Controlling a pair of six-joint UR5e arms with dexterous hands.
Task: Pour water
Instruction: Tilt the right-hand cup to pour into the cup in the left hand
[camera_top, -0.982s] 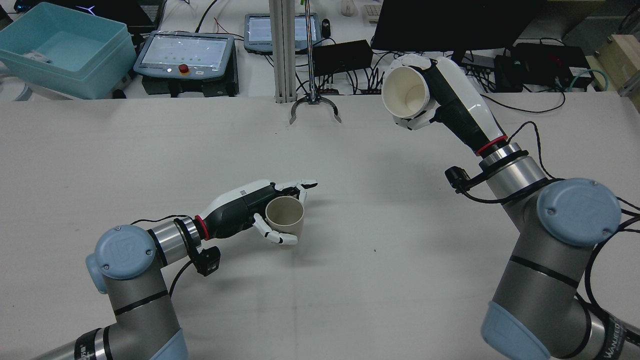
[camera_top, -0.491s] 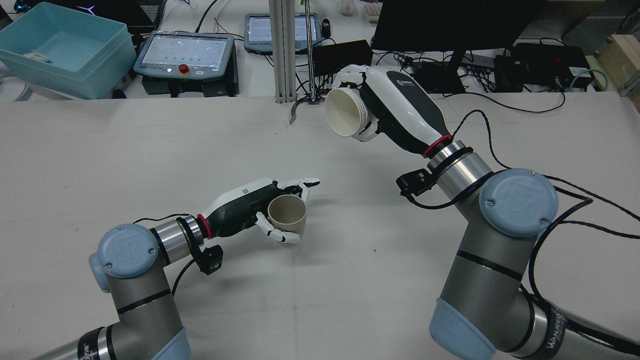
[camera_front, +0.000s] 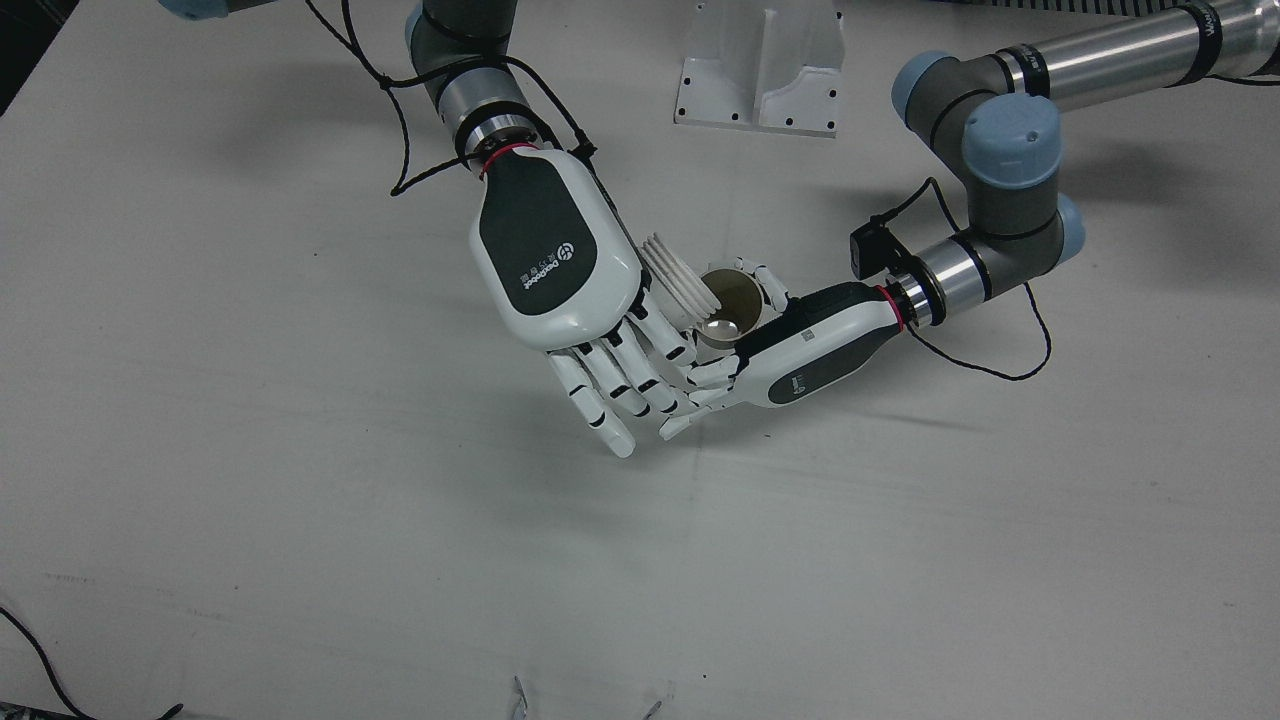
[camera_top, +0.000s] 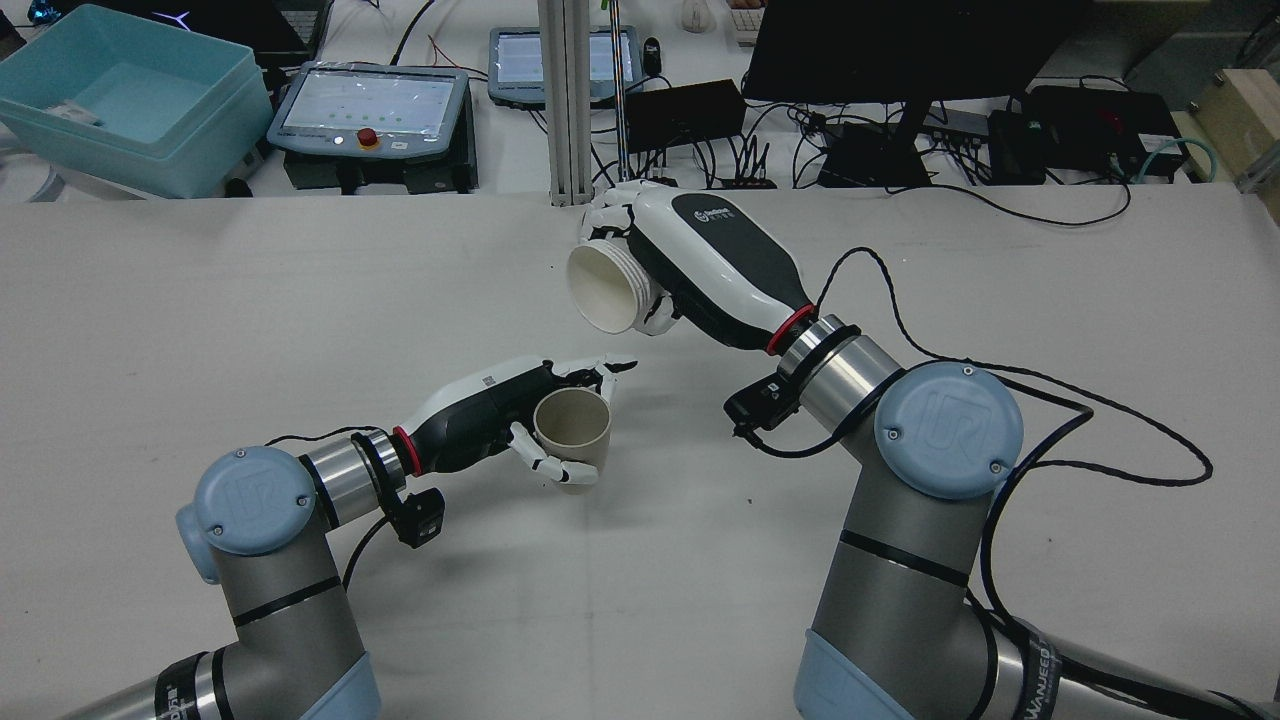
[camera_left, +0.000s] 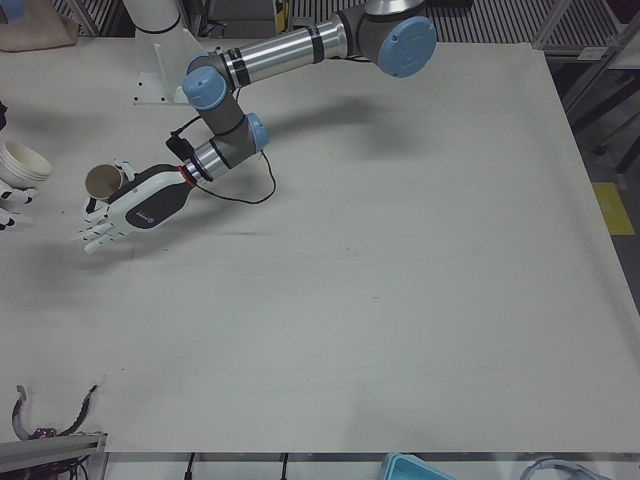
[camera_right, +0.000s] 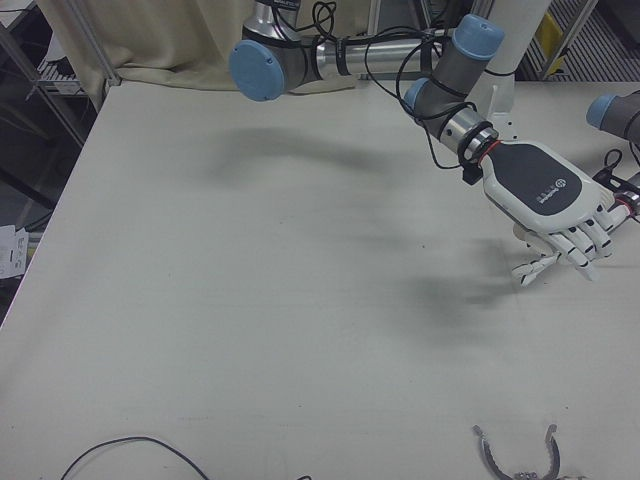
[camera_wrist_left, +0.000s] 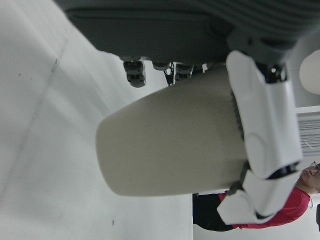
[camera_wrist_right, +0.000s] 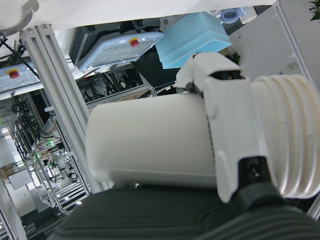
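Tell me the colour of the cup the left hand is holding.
Beige, a dull tan, unlike the white cup held by the right hand. The beige cup in the left hand shows best in the rear view.

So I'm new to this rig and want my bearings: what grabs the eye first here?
Mid-table, the right hand holds a white cup tipped on its side, its mouth angled down toward a tan cup. The left hand grips that tan cup upright just below it. Behind the table sits a blue bin.
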